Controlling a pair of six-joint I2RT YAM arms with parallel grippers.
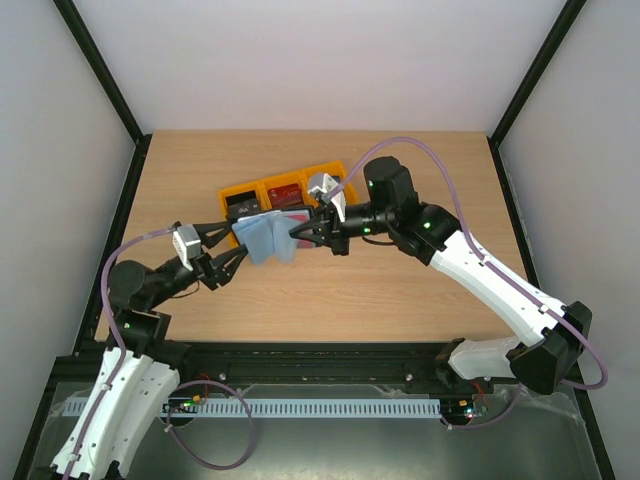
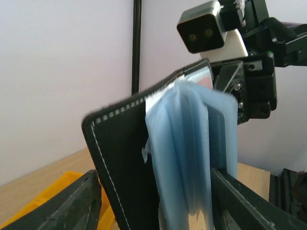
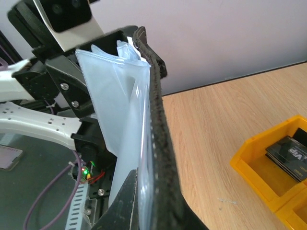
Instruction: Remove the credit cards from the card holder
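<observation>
The card holder (image 1: 264,240) hangs open above the table between both grippers, black cover outside, blue-grey pockets fanned out. My left gripper (image 1: 228,250) brackets its left end; in the left wrist view (image 2: 158,206) the fingers (image 2: 79,203) have the black cover (image 2: 120,158) and the pockets (image 2: 192,153) between them. My right gripper (image 1: 298,233) is shut on the right edge; in the right wrist view (image 3: 158,215) it pinches the cover (image 3: 160,143) and a clear leaf (image 3: 115,110). A dark grey card (image 1: 243,211) and a red card (image 1: 285,192) lie in the yellow bins. No blue card shows.
A row of yellow bins (image 1: 330,172) stands just behind the held holder, at mid table. One bin with the dark card (image 3: 288,155) shows at the right of the right wrist view. Black frame posts rise at the table's back corners.
</observation>
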